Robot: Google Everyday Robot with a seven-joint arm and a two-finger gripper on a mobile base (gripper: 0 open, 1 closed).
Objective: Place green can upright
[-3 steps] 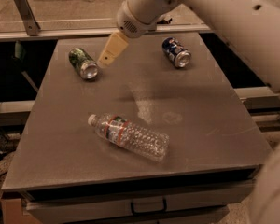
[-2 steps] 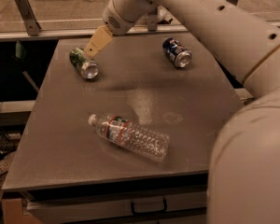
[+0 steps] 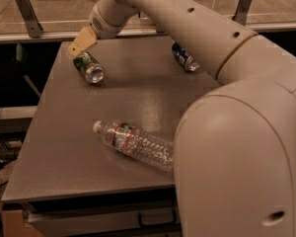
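The green can (image 3: 89, 67) lies on its side at the far left of the grey table (image 3: 69, 152), its silver end facing the front right. My gripper (image 3: 79, 46) hangs just above the can's far end, at the table's back-left corner, with its yellowish fingers (image 3: 82, 41) pointing down and left. The arm reaches in from the right, and its large white body fills the lower right of the view.
A blue can (image 3: 185, 57) lies on its side at the back right, partly behind the arm. A clear plastic water bottle (image 3: 135, 144) lies on its side in the front middle. A rail with metal posts (image 3: 25, 6) runs behind the table.
My gripper has moved left across the back of the table, from the middle to just over the green can. The cans and the bottle have not moved.
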